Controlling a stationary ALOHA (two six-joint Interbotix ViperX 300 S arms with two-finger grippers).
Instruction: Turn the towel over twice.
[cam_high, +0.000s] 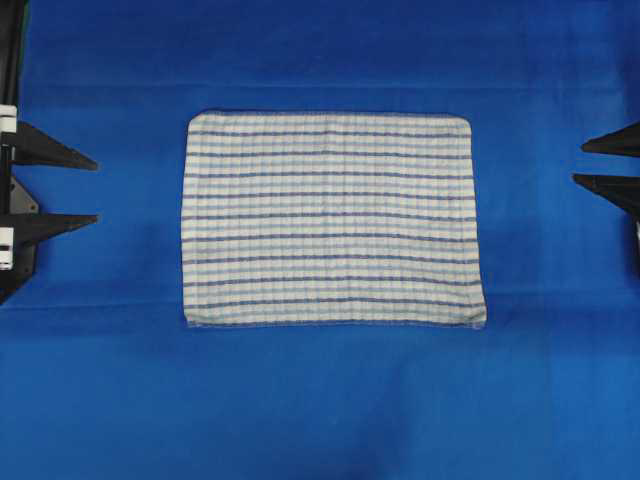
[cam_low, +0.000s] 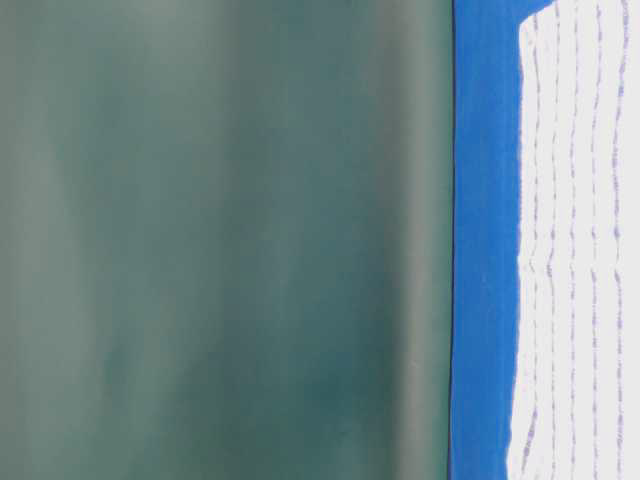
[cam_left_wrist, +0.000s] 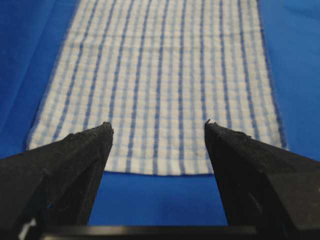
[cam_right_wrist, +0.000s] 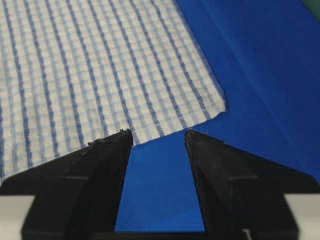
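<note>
We are seeing the towel (cam_high: 332, 219) lying flat and spread out in the middle of the blue table cover (cam_high: 320, 410). We are watching the left gripper (cam_high: 97, 190) sitting off the towel's left edge, jaws standing wide with nothing between them. We are finding the right gripper (cam_high: 578, 163) off the towel's right edge, jaws likewise apart and gripping nothing.

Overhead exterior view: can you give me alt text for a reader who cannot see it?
A striped towel lies flat and spread out in the middle of a blue table cover. The left gripper and right gripper, fingers apart, wait at opposite edges, clear of the cloth.
</note>
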